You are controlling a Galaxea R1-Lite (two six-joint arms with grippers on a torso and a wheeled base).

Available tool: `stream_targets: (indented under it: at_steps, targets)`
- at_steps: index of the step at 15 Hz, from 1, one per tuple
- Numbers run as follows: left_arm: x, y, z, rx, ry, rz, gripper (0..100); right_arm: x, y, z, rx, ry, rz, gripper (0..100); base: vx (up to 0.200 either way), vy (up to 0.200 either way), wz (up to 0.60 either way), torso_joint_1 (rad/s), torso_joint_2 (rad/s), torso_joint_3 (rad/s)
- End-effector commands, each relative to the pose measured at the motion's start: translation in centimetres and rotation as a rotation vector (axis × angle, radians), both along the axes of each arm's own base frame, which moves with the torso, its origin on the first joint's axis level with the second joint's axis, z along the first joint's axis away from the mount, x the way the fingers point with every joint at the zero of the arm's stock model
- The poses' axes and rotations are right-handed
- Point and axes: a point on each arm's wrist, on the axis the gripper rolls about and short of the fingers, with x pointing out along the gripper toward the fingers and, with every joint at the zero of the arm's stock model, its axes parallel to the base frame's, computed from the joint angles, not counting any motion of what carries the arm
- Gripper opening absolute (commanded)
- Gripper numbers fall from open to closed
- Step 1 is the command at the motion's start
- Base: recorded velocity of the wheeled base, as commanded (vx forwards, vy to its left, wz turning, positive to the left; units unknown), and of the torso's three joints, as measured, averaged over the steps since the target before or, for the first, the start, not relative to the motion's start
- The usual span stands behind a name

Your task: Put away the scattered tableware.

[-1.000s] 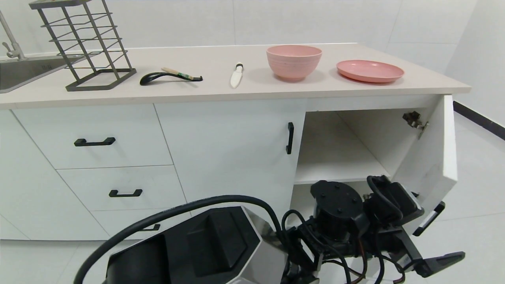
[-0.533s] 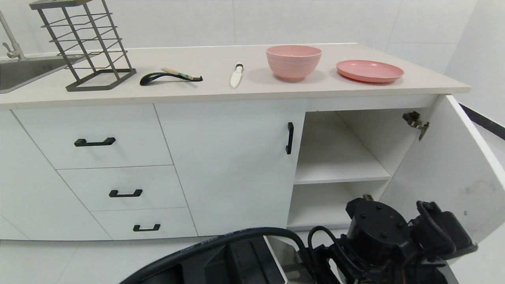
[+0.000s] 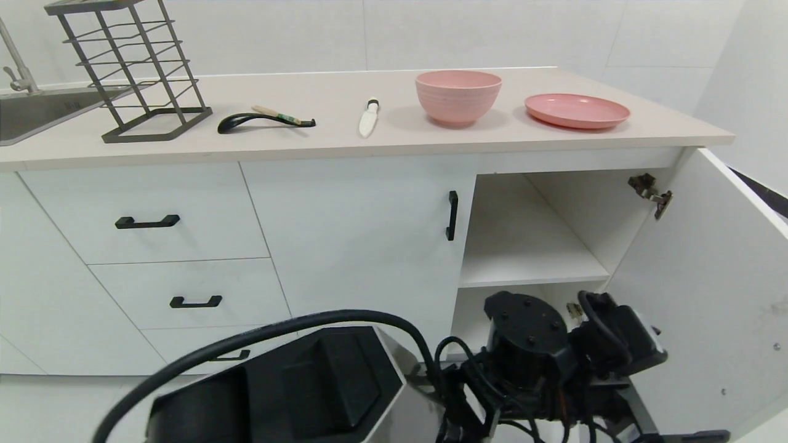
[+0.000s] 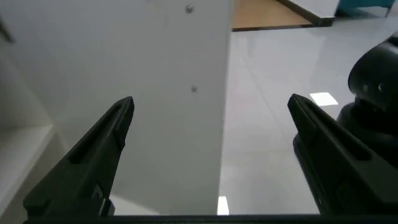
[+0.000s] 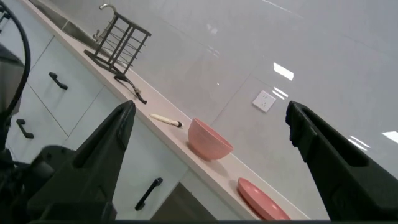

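Tableware lies spread along the counter: a pink bowl, a pink plate to its right near the counter's end, a white knife to its left, and farther left a black spoon beside a wire rack. The cupboard under the plate stands open. The bowl and plate look light, stiff and smooth, so probably slippery. The bowl seems best pinched over its rim. The plate lies flat and likely needs a grip on its raised edge. The knife and spoon are thin and want a grip across the handle. The left claw faces the cupboard door, fingers spread wide and holding nothing. The right claw, equally wide and bare, looks across the counter from slightly above.
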Motion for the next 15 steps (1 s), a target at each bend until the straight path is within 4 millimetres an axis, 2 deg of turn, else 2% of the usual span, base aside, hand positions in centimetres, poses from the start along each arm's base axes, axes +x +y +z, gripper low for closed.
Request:
stream_targets:
  at_steps: [1, 3, 4, 6, 7, 8, 9, 10, 12, 13, 15]
  targets:
    - [-1.8, 11.7, 5.6, -0.05, -0.027, 0.123, 100, -0.1, 0.0, 0.1, 0.0, -0.008, -0.001, 100, 0.0, 0.0, 0.0, 0.0, 0.0, 0.0]
    - [-5.0, 20.2, 8.6, -0.085, -0.019, 0.196, 100, -0.1, 0.0, -0.4, -0.001, 0.011, -0.003, 100, 0.0, 0.0, 0.0, 0.0, 0.0, 0.0]
    - [-5.5, 22.0, 9.2, -0.095, -0.025, 0.22, 100, -0.1, 0.0, -0.5, -0.001, 0.014, -0.003, 100, 0.0, 0.0, 0.0, 0.0, 0.0, 0.0]
    - [-8.5, 30.1, 12.1, -0.191, -0.1, 0.358, 100, -0.6, -0.1, -1.4, -0.001, 0.037, -0.016, 100, 0.0, 0.0, 0.0, 0.0, 0.0, 0.0]
    - [-10.8, 33.9, 12.0, -0.217, -0.129, 0.437, 100, -1.0, -0.3, -2.1, 0.0, 0.054, -0.048, 100, 0.0, 0.0, 0.0, 0.0, 0.0, 0.0]
    - [-12.8, 36.4, 11.6, -0.246, -0.158, 0.502, 100, -1.3, -0.4, -2.6, 0.002, 0.064, -0.073, 100, 0.0, 0.0, 0.0, 0.0, 0.0, 0.0]
    - [-14.1, 38.0, 11.8, -0.284, -0.184, 0.559, 100, -1.7, -0.5, -2.9, 0.003, 0.067, -0.091, 100, 0.0, 0.0, 0.0, 0.0, 0.0, 0.0]
    - [-16.7, 40.4, 12.4, -0.377, -0.225, 0.669, 100, -2.5, -0.6, -3.5, 0.004, 0.068, -0.12, 100, 0.0, 0.0, 0.0, 0.0, 0.0, 0.0]
    - [-20.2, 42.3, 11.8, -0.438, -0.207, 0.754, 100, -3.6, -0.6, -4.0, 0.005, 0.07, -0.146, 100, 0.0, 0.0, 0.0, 0.0, 0.0, 0.0]
    - [-22.6, 43.0, 10.0, -0.435, -0.16, 0.807, 100, -4.6, -0.5, -4.7, 0.006, 0.082, -0.157, 100, 0.0, 0.0, 0.0, 0.0, 0.0, 0.0]
    - [-24.7, 43.3, 7.3, -0.368, -0.082, 0.885, 100, -5.8, -0.4, -6.6, 0.008, 0.138, -0.153, 100, 0.0, 0.0, 0.0, 0.0, 0.0, 0.0]
